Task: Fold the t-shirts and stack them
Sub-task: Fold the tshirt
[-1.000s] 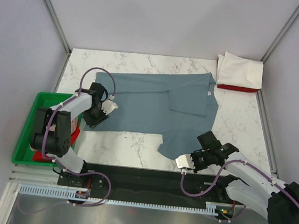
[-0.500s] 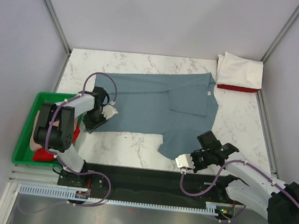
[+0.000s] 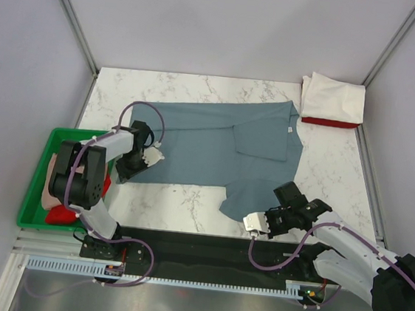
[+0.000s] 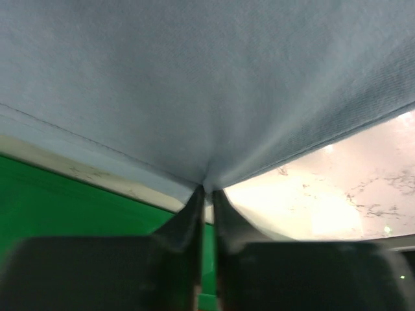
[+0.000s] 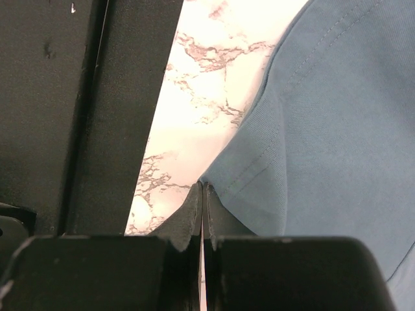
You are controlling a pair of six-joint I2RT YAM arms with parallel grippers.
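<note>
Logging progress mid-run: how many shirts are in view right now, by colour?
Blue-grey shirt: 1
White shirt: 1
Red shirts: 2, one under the white, one in the green tray
Pale pink shirt, in the tray: 1
Total: 5

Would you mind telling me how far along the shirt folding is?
Done: a folded white shirt sits on a red shirt at the far right corner. In hand: the blue-grey shirt lies mostly spread, the left gripper and right gripper each shut on an edge. Left: folding and stacking it, then the pink cloth and red cloth in the green tray.
</note>
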